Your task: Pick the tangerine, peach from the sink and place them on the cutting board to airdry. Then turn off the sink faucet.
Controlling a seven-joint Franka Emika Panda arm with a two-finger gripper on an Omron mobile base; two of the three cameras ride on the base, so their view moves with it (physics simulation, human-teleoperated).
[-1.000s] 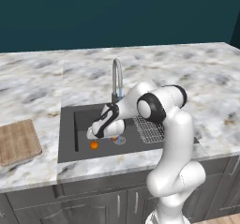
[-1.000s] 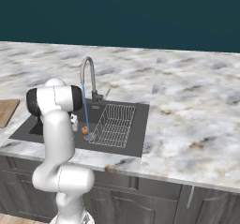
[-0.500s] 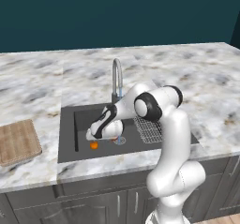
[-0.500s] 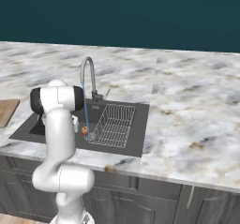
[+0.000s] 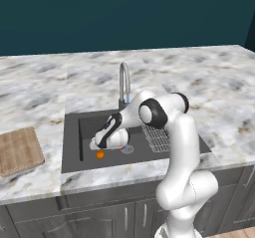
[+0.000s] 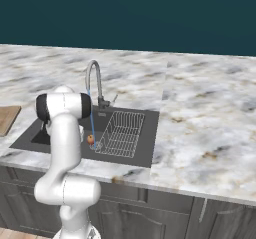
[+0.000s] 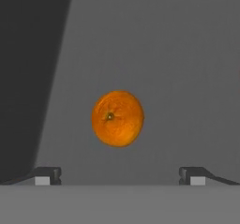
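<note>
The tangerine (image 5: 100, 154), a small bright orange ball, lies on the floor of the dark grey sink (image 5: 71, 152), left of the round drain. My gripper (image 5: 96, 145) hangs just above it, pointing down. In the hand view the tangerine (image 7: 117, 118) sits centred beyond the wide-apart fingertips (image 7: 47, 175), and the open gripper (image 7: 119, 175) holds nothing. A small reddish fruit by the water stream looks like the peach (image 6: 90, 139). The sink faucet (image 5: 123, 82) arches over the basin with water running. The wooden cutting board (image 5: 17, 150) lies on the counter at the left.
A wire rack (image 5: 157, 135) fills the sink's right part. The sink's left wall (image 7: 28, 78) stands close beside the tangerine. Marble counter (image 5: 209, 87) surrounds the basin. My arm crosses over the sink from the right.
The hand has sunk a little toward the tangerine. The jaws stay open and the fruit has not moved.
</note>
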